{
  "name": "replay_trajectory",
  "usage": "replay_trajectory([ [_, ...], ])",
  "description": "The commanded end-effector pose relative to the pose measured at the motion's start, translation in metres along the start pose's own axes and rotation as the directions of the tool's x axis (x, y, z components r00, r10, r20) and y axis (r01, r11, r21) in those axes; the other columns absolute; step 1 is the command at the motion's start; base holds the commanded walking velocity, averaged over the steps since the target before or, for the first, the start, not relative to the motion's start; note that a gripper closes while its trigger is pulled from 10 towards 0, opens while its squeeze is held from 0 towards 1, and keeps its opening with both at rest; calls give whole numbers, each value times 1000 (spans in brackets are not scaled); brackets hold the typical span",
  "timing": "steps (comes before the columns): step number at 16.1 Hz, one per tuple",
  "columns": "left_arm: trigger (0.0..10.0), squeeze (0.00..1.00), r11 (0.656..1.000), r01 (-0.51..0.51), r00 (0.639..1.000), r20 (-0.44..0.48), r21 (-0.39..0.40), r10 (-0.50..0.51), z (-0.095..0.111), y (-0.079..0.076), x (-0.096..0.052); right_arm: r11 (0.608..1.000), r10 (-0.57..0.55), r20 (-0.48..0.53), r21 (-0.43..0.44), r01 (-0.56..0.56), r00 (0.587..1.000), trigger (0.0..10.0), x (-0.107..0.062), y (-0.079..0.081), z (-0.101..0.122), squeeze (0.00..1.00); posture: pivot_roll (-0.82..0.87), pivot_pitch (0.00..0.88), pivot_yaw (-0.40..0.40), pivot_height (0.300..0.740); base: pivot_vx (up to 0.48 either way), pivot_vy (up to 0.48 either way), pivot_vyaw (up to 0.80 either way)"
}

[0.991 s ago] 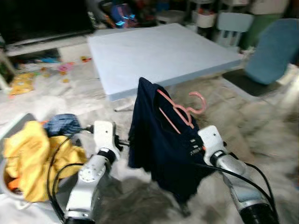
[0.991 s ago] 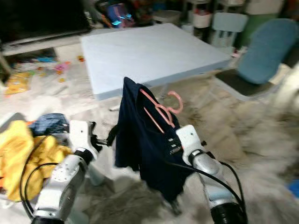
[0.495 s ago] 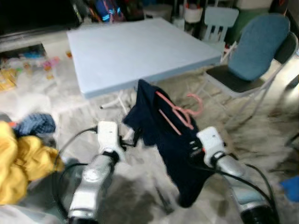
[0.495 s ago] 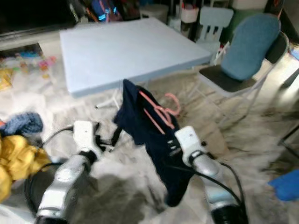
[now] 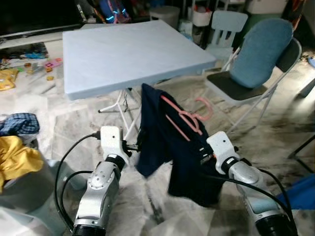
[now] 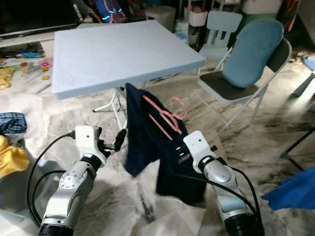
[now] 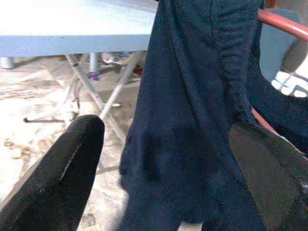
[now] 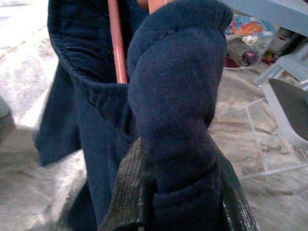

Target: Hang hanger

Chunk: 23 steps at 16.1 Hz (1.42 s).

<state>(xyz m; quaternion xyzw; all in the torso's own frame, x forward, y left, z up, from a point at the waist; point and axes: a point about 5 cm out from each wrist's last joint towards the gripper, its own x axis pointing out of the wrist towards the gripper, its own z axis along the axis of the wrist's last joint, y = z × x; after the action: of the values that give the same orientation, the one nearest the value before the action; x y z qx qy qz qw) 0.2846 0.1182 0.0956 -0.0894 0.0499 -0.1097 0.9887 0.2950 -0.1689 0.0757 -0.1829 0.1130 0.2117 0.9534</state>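
Observation:
A pink hanger carries a dark navy garment, held up in front of me above the floor. Its hook points toward the chair. My right gripper is shut on the hanger's shoulder through the cloth. In the right wrist view the pink hanger rod runs beside a fold of navy garment bunched over the fingers. My left gripper is at the garment's left edge. Its fingers stand wide open, with the garment hanging just ahead of them.
A light blue folding table stands right behind the garment. To the right is a folding chair with a blue cushion, with a small pale chair behind it. A grey basket with yellow clothes is at my left. Blue cloth lies low right.
The camera has swung right: the basket slid to the left edge and the chair came fully into view. The garment's hem has swung, and the right gripper still holds the hanger.

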Motion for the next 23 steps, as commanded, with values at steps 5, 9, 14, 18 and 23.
replay_trajectory([
  [5, 10000, 0, 1000, -28, 1000, 8, 4, 27, 1, 4, 1, 1000, 19, 75, -21, -17, 997, 10000, 3, 0, 19, 0, -184, 0, 17, 740, 0, 0, 0],
  [9, 10000, 0, 999, -36, 999, -7, 16, 36, -1, 5, 1, 1000, 23, 73, -15, -22, 997, 10000, 2, 2, 18, 0, -183, 0, 18, 740, 0, 0, 0],
  [14, 10000, 0, 999, -33, 999, -17, 30, 33, 1, 12, 7, 952, 298, 102, 37, -303, 949, 10000, -13, 17, 33, 0, -180, 0, 16, 740, 0, 0, 0],
  [18, 10000, 0, 1000, 21, 999, 29, -4, -21, 13, 2, 19, 898, 438, 55, 16, -440, 897, 10000, -27, 29, 30, 0, -184, 0, 27, 740, 0, 0, 0],
  [23, 0, 0, 998, 70, 996, 46, -4, -70, 16, -13, 25, 899, 438, 18, -13, -438, 899, 10000, -28, 40, 29, 0, -190, 0, 36, 740, 0, 0, 0],
])
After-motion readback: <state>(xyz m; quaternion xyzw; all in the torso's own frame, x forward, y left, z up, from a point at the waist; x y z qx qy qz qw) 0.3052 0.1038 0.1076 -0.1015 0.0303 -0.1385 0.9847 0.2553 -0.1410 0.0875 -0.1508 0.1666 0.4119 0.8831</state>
